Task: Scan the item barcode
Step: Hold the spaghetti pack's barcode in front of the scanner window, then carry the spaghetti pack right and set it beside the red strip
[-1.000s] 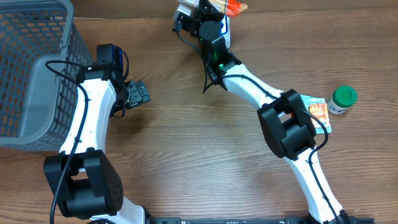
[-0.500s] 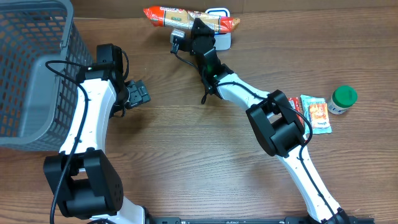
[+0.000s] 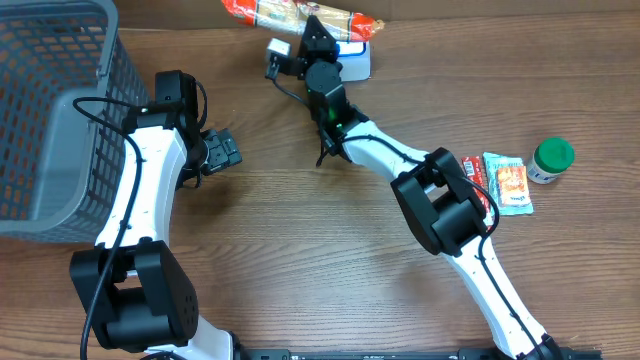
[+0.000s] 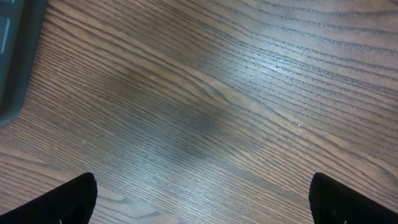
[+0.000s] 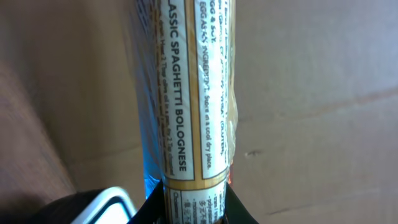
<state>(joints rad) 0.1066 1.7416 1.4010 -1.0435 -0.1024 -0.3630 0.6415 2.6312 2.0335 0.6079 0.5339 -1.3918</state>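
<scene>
Overhead view: the spaghetti packet (image 3: pixel 262 12) is held above the far edge of the bench (image 3: pixel 300 250), lying crosswise, just beside a white and blue device (image 3: pixel 352 60) that is probably the scanner. The right claw (image 5: pixel 194 210) is clenched around the packet, roughly at the middle of its length. The left claw (image 3: pixel 222 150) is released and empty, and it hangs over bare wood near the basket (image 3: pixel 60 100).

The packet is judged to be light and stiff along its length, because dry pasta is packed inside. The film wrapper looks glossy, so sliding in the grip can be expected, and the strands can be broken by a hard squeeze. A moderate hold near the middle is considered best, with the printed panel left uncovered.
</scene>
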